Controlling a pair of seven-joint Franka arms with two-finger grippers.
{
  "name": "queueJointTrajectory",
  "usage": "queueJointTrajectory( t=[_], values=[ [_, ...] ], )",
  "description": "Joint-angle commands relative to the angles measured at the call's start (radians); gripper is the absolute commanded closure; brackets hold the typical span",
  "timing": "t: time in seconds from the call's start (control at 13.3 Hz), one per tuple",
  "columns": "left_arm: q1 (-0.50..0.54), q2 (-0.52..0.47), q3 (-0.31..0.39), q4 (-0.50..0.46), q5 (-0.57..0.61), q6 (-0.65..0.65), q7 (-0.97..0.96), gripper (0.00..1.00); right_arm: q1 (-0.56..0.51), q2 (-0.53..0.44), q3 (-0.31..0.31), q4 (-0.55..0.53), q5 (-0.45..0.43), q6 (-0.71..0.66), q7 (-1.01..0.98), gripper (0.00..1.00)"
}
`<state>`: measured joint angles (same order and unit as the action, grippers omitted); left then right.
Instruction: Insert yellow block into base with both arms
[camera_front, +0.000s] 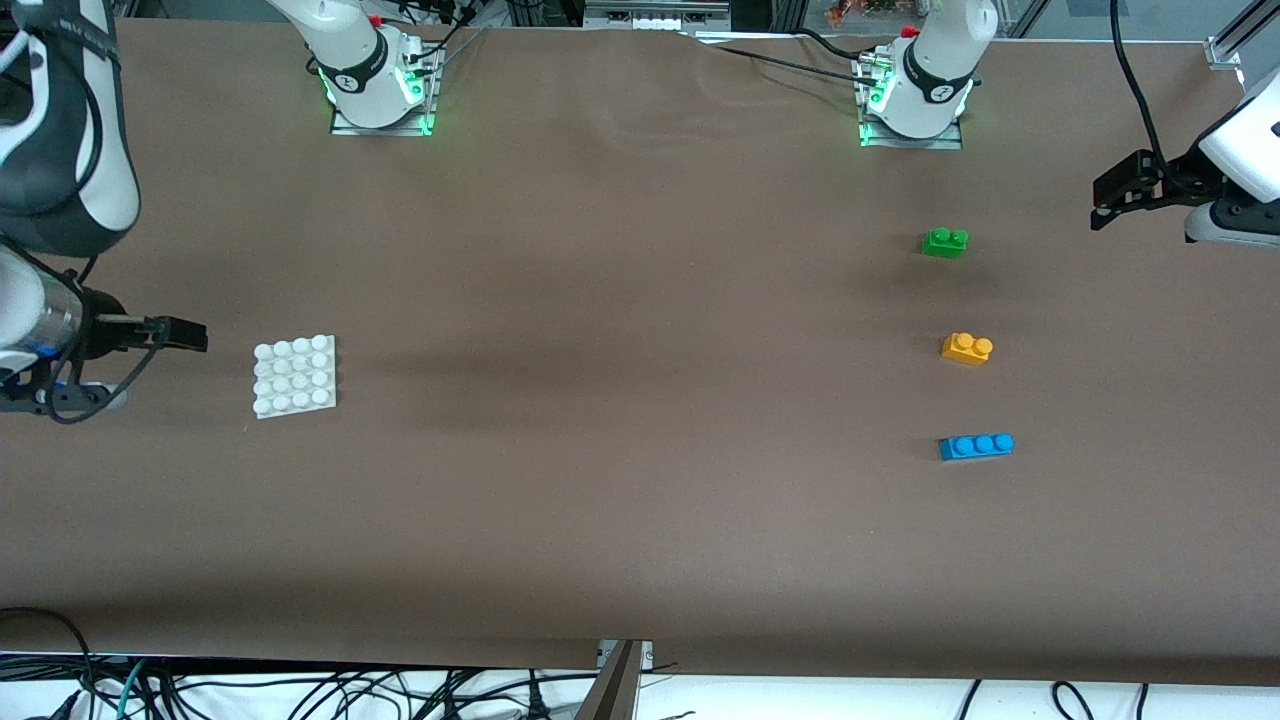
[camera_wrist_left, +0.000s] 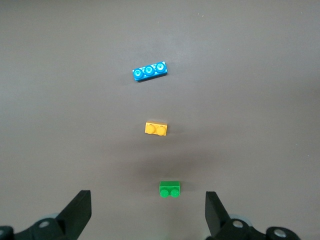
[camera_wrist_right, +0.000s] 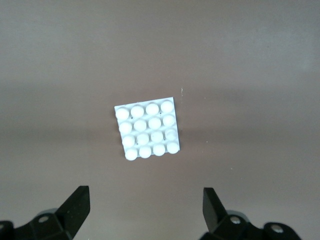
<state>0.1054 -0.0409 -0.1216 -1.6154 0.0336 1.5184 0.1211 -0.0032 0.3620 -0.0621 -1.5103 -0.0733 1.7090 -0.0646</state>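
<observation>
The yellow block (camera_front: 967, 348) lies on the brown table toward the left arm's end, between a green brick and a blue brick; it also shows in the left wrist view (camera_wrist_left: 156, 129). The white studded base (camera_front: 295, 376) lies toward the right arm's end and shows in the right wrist view (camera_wrist_right: 147, 129). My left gripper (camera_front: 1102, 205) (camera_wrist_left: 148, 210) is open and empty, up over the table at its own end, apart from the bricks. My right gripper (camera_front: 190, 335) (camera_wrist_right: 146, 207) is open and empty, high above the table, short of the base.
A green two-stud brick (camera_front: 945, 242) (camera_wrist_left: 169, 189) lies farther from the front camera than the yellow block. A blue three-stud brick (camera_front: 976, 446) (camera_wrist_left: 149, 72) lies nearer. The arm bases (camera_front: 375, 85) (camera_front: 915, 100) stand at the table's back edge.
</observation>
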Motion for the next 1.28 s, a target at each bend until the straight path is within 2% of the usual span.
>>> queueJointTrajectory(
  t=[0.0, 0.23, 0.53, 0.75, 1.2],
  values=[
    [0.0, 0.013, -0.001, 0.031, -0.006, -0.018, -0.012, 0.0, -0.009, 0.002, -0.004, -0.095, -0.007, 0.11, 0.003, 0.0],
    [0.0, 0.013, -0.003, 0.031, -0.006, -0.018, -0.012, 0.0, -0.011, 0.046, -0.005, -0.186, -0.007, 0.265, 0.003, 0.0],
    [0.0, 0.013, -0.003, 0.031, -0.006, -0.018, -0.012, 0.0, -0.014, 0.123, -0.008, -0.201, -0.007, 0.351, 0.0, 0.0],
    [0.0, 0.013, -0.003, 0.031, -0.006, -0.018, -0.012, 0.0, -0.014, 0.133, -0.008, -0.283, -0.007, 0.463, 0.0, 0.0],
    [0.0, 0.013, -0.003, 0.031, -0.006, -0.018, -0.012, 0.0, -0.029, 0.163, -0.008, -0.327, -0.003, 0.524, -0.043, 0.0]
  ],
)
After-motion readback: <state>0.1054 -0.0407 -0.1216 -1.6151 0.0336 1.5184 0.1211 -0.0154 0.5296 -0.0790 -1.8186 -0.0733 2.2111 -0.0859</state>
